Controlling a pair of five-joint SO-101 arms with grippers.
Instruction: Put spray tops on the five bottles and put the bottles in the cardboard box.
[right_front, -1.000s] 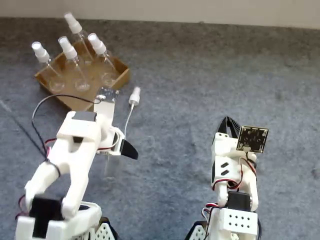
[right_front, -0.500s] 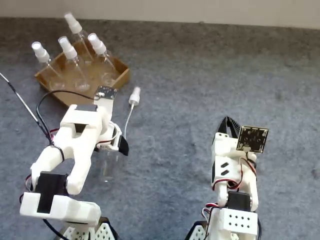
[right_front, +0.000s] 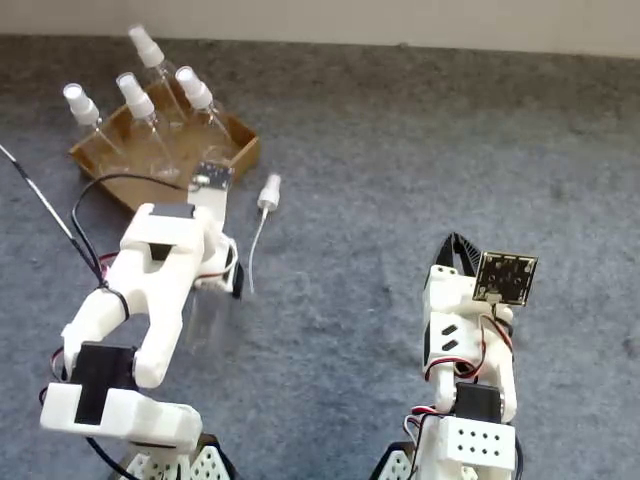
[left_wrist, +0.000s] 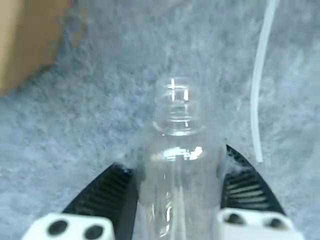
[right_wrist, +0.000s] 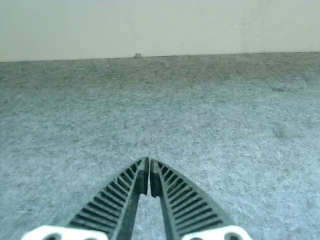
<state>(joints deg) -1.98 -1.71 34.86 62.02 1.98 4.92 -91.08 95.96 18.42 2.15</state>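
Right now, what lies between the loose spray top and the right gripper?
Nothing but bare grey carpet lies between the spray top and the right gripper. The high view shows this stretch.

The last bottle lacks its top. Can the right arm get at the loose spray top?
Probably yes: bare carpet lies between the right pincer, shut and empty, and the spray top. The left pincer, gripping the bottle, sits close beside it.
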